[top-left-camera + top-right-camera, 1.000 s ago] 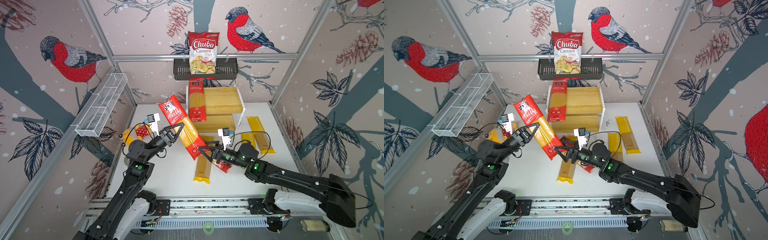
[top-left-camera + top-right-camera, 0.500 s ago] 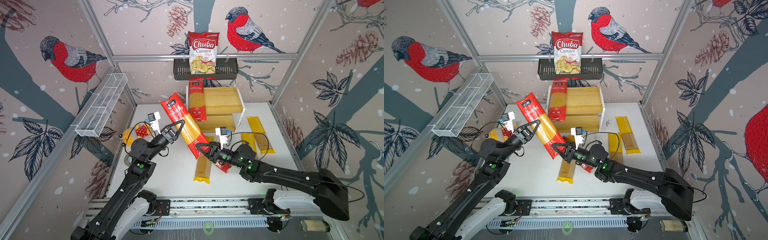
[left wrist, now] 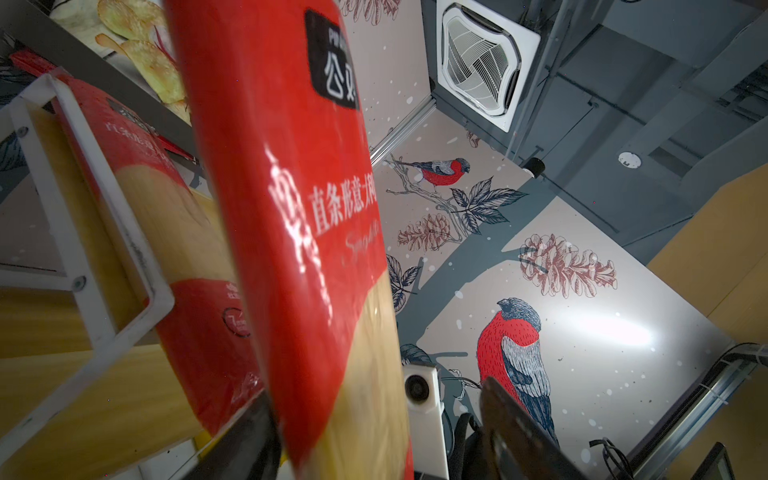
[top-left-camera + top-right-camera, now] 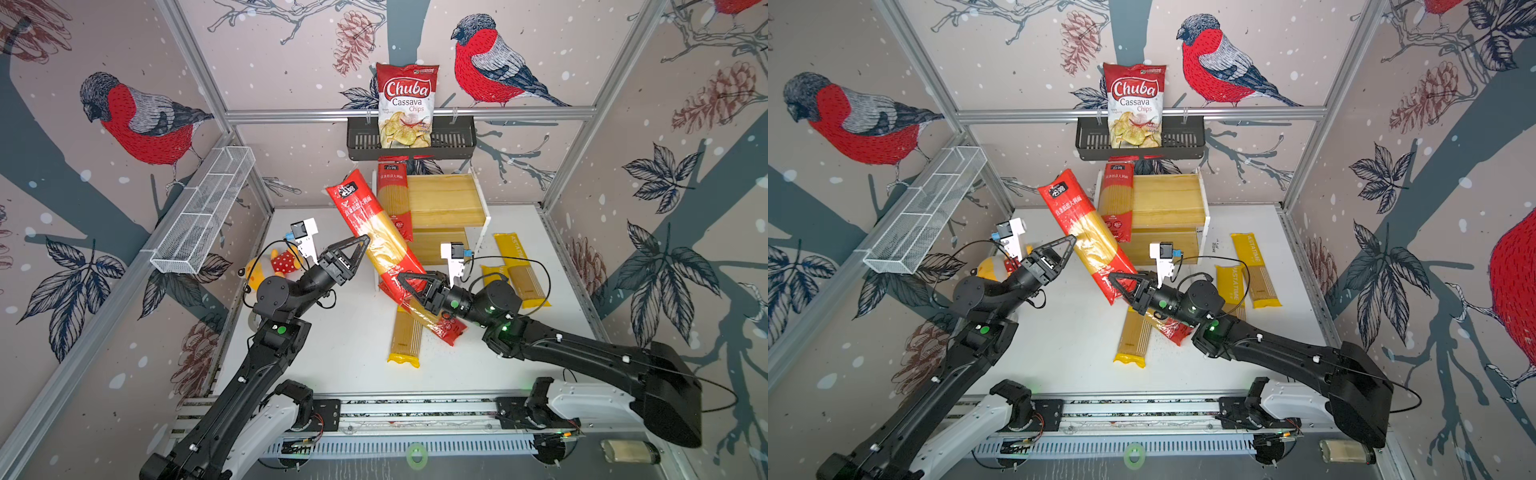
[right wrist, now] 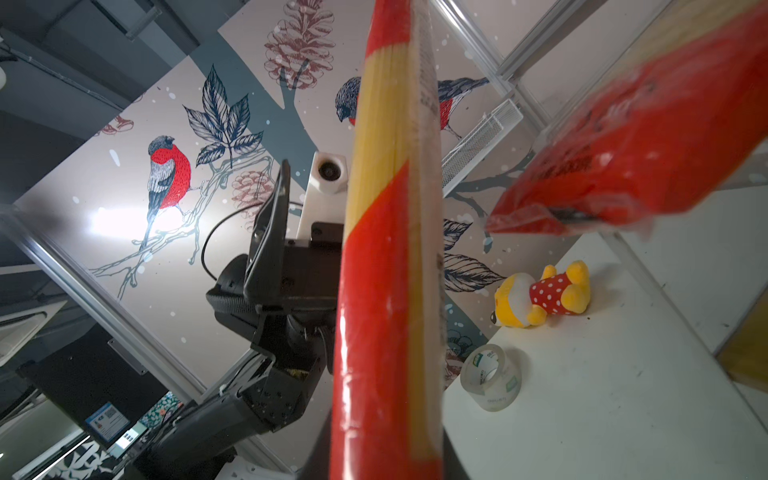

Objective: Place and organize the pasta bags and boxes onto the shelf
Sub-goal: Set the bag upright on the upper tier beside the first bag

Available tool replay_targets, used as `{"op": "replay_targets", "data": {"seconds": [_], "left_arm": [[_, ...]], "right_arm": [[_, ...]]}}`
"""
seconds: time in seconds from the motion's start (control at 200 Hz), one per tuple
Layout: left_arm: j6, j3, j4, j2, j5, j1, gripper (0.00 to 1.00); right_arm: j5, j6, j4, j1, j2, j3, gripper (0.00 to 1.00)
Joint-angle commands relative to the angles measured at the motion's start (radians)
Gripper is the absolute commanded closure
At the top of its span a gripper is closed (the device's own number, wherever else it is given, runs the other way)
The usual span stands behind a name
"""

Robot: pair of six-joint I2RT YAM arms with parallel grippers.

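The right pincer [image 4: 405, 291] is pinching the lower end of a red spaghetti pack [image 4: 374, 232]. The pack slants up and away from its tips toward the shelf [image 4: 444, 195]. The left pincer [image 4: 360, 246] stands spread about the pack's middle. In its wrist view 1 finger [image 3: 253, 434] lies against the wrapper and the other stands clear, so I'd say it carries nothing.

To me this looks like a hand-over between the 2 arms, with the pack now resting on the right pincer's grip alone. Next, I reckon, the left pincer should back straight off the wrapper. Then the right one can swing the pack round and lay it on a board. Held so near 1 end, the long pack may sag or twist, so a slow move would suit.

- **Red packs:** I count 3. 1 is held, a shelved red pack [image 4: 395, 199] rests just past the held one's upper end, and a loose red pack [image 4: 446, 330] lies on the surface [image 4: 345, 332] beneath the right pincer's wrist.
- **Yellow packs:** I count 3. A near yellow pack [image 4: 405, 340] lies below that pincer, partly under the loose red pack. Behind its wrist lie 2 side by side, a long yellow pack [image 4: 519, 266] and a half-hidden yellow pack [image 4: 1229, 282].
- **On the shelf:** so 1 of 6 is shelved.
- **Other things:** there is also 1 chips bag [image 4: 406, 104], 1 plush toy [image 5: 540, 295] and 1 tape roll [image 5: 492, 378].
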Motion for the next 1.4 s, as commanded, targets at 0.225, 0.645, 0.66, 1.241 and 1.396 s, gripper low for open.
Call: {"op": "replay_targets", "data": {"seconds": [0.225, 0.645, 0.66, 1.241, 1.396], "left_arm": [[0.039, -0.129, -0.044, -0.111, -0.016, -0.002, 0.22], [0.015, -0.243, -0.039, -0.158, -0.048, -0.027, 0.22], [0.016, -0.243, -0.042, -0.158, -0.048, -0.027, 0.22], [0.026, -0.287, -0.023, -0.153, -0.057, -0.039, 0.22], [0.013, -0.298, 0.012, -0.131, -0.049, -0.045, 0.22]], "right_arm": [[0.237, 0.200, 0.011, -0.124, -0.070, 0.091, 1.00], [0.395, 0.445, -0.219, -0.191, 0.040, 0.260, 1.00], [0.390, 0.454, -0.218, -0.194, 0.047, 0.262, 1.00], [0.341, 0.533, -0.276, -0.207, 0.050, 0.201, 0.60], [0.345, 0.503, -0.287, -0.209, 0.041, 0.204, 0.61]]}}
